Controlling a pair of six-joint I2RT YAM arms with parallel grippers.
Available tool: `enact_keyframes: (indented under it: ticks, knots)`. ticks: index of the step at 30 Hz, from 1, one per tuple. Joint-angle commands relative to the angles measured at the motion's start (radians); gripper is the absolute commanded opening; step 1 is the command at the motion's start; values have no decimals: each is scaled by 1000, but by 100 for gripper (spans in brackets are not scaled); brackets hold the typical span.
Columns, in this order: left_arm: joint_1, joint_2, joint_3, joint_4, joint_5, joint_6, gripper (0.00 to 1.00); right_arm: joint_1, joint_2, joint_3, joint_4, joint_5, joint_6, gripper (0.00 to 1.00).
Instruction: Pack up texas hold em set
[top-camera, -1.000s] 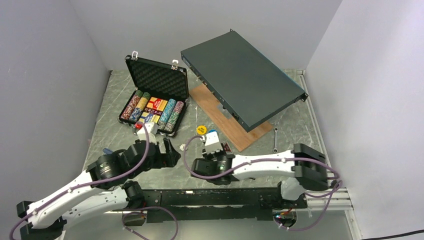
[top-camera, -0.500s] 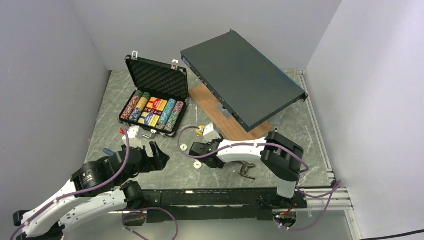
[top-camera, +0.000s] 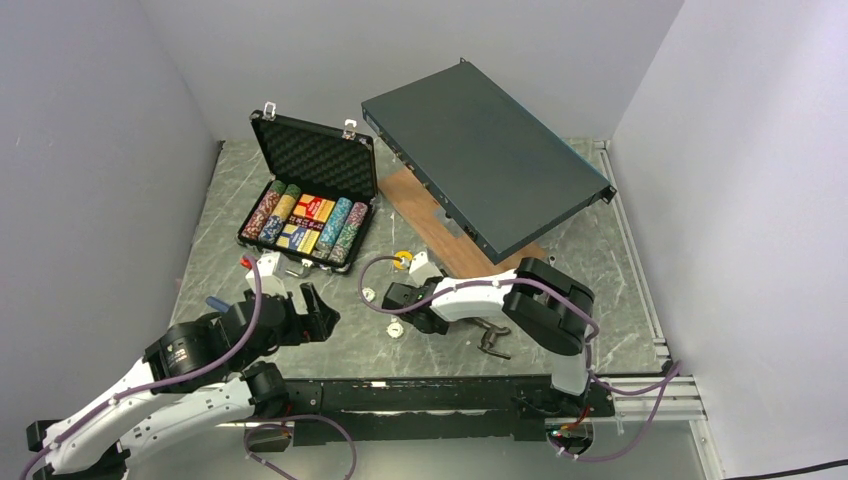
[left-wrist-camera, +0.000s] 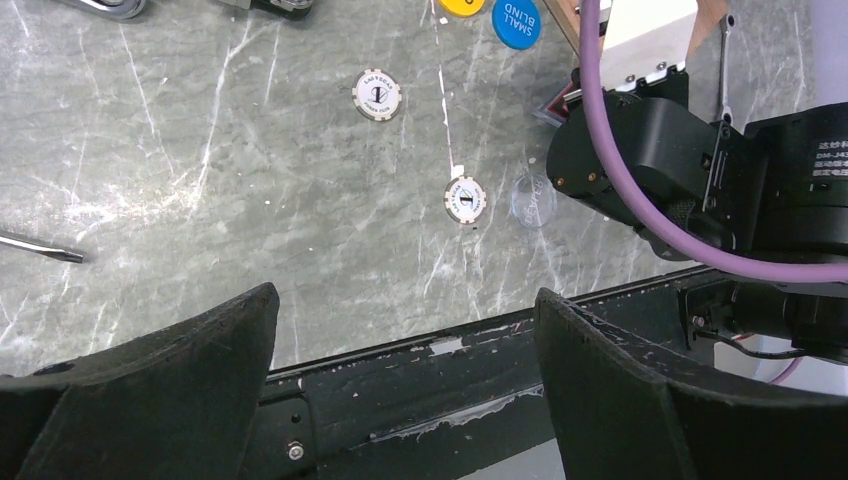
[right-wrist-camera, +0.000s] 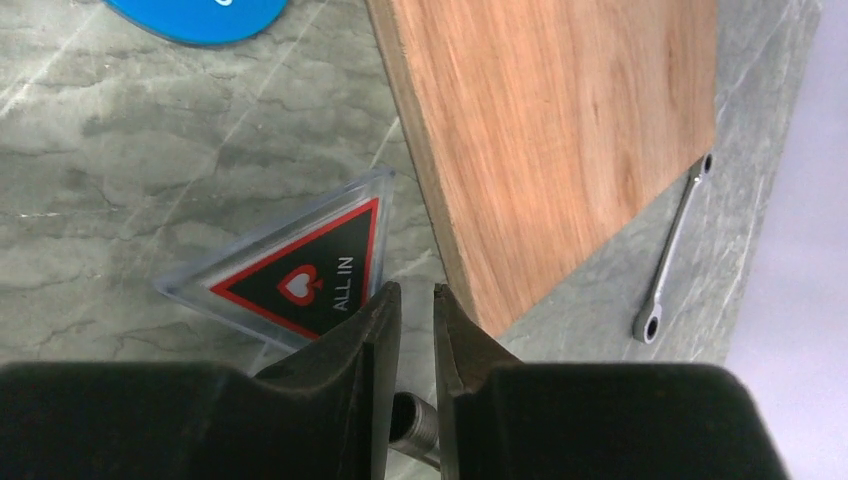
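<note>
The open briefcase (top-camera: 310, 200) sits at 11 o'clock on the worktop (top-camera: 560, 290), lid up. Our right arm (top-camera: 480, 292) has swung in beside the plywood (right-wrist-camera: 560, 130), and the right claw (right-wrist-camera: 412, 300) has pinched together at the 5 o'clock corner of the red triangle (right-wrist-camera: 300, 270); whether it caught the edge we cannot tell. The left claw (left-wrist-camera: 405, 300) hangs wide apart above two loose chips (left-wrist-camera: 465, 200), still to be packed.

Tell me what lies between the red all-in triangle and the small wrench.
The corner of the wooden board lies between the triangle and the wrench; the right wrist view shows it.
</note>
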Motion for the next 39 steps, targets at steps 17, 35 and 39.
enact_keyframes:
  ticks: [17, 35, 39]
  knots:
    - [1, -2, 7, -37, 19, -48, 99, 51, 92, 179, 298, -291, -215, 22]
    - [1, 131, -72, 44, 66, -90, 99, 85, -374, 70, 217, -437, -111, 46]
    - [1, 232, -89, 102, 88, -89, 99, 86, -530, -9, 252, -501, -118, 67]
